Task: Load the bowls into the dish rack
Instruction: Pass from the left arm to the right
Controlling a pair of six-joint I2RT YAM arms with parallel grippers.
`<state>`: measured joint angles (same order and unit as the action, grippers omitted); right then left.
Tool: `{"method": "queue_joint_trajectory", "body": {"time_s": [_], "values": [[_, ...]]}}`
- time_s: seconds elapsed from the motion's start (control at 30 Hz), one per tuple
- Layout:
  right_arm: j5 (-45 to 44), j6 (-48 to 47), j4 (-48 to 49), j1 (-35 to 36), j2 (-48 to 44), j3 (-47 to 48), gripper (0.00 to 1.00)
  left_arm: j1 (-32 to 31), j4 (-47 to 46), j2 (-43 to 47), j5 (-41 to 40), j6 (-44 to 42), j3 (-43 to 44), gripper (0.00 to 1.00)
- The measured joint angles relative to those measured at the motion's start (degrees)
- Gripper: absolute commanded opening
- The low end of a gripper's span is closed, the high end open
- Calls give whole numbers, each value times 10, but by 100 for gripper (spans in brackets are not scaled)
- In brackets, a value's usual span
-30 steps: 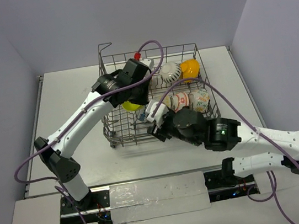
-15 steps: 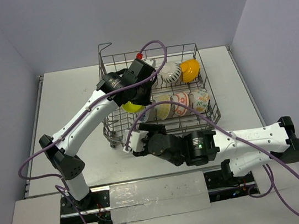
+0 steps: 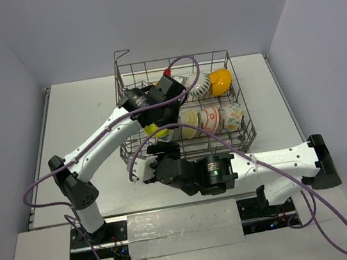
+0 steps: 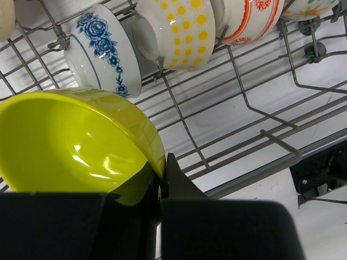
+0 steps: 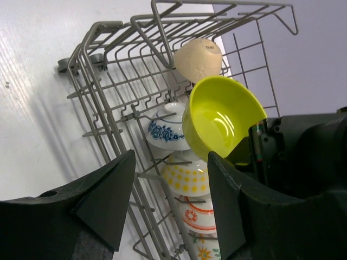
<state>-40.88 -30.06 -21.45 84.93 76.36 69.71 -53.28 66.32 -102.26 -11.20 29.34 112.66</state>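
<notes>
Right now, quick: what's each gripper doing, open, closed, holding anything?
Left gripper: closed on the rim of the lime green bowl.
Right gripper: open, holding nothing.

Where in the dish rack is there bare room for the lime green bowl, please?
Free: dish rack wire between the bowl row and the near rim. Crowded: blue-patterned bowl, yellow-dotted bowl, red-and-white bowl, side by side.

The white table (image 3: 81,114) carries only the grey wire dish rack (image 3: 140,73), set toward its far middle.
</notes>
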Motion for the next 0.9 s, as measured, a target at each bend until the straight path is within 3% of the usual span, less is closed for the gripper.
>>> {"method": "queue_joint_trajectory", "body": {"time_s": [0.63, 0.9], "values": [[37, -5, 18, -73, 51, 13, 62, -16, 4, 43, -1, 7, -23, 0], [57, 0, 18, -90, 59, 16, 54, -17, 4, 46, -1, 14, -37, 0]]}}
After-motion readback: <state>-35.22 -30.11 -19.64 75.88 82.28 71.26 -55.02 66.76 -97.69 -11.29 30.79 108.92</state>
